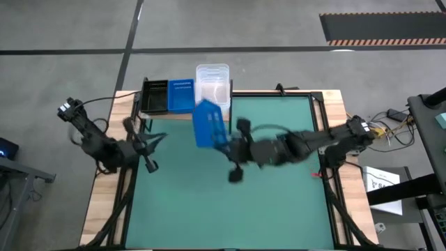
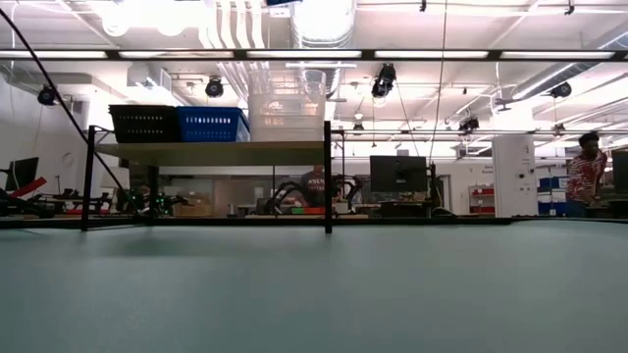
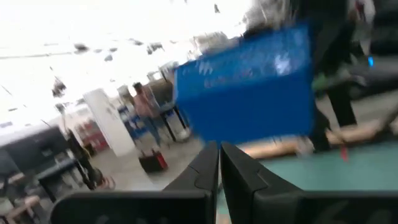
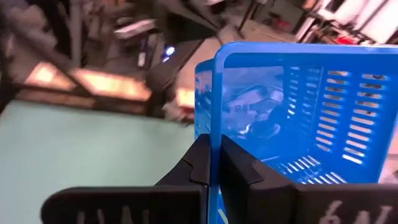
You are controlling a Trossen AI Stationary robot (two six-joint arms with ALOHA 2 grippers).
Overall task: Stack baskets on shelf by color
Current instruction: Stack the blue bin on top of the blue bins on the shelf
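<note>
Right gripper (image 4: 211, 163) clamped on wall of bright blue slotted plastic basket (image 1: 208, 124), held tilted above green mat near wooden shelf (image 2: 211, 153), left gripper (image 3: 219, 163) closed, empty, at table's left.

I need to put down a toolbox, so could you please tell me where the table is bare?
The green mat is bare from the near edge up to both arms. It is crowded by the shelf, where the right pincer holds a blue basket aloft.
</note>
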